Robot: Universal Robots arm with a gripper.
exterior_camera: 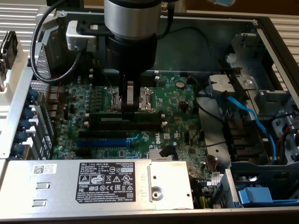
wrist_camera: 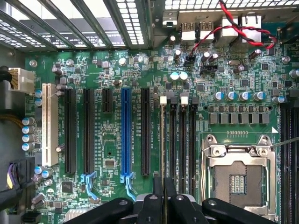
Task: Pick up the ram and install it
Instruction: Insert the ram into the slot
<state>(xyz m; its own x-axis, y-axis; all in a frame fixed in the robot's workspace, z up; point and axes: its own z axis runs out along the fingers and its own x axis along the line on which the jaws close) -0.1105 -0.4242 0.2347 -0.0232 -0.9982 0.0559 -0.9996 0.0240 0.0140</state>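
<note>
We see the ram standing on its long edge across the motherboard, in line with the black memory slots and on their side farthest from the processor socket. In the wrist view the ram shows edge-on as a thin pale line along the outermost slot of the group. We cannot tell whether it sits fully home.

The gripper comes straight down on the stick near its middle. Its fingers are drawn close together, pinching the ram's upper edge between them.

The blue expansion slot lies just past the memory slots, away from the socket. All of this sits in an open computer case, with the labelled power supply along the near side.
</note>
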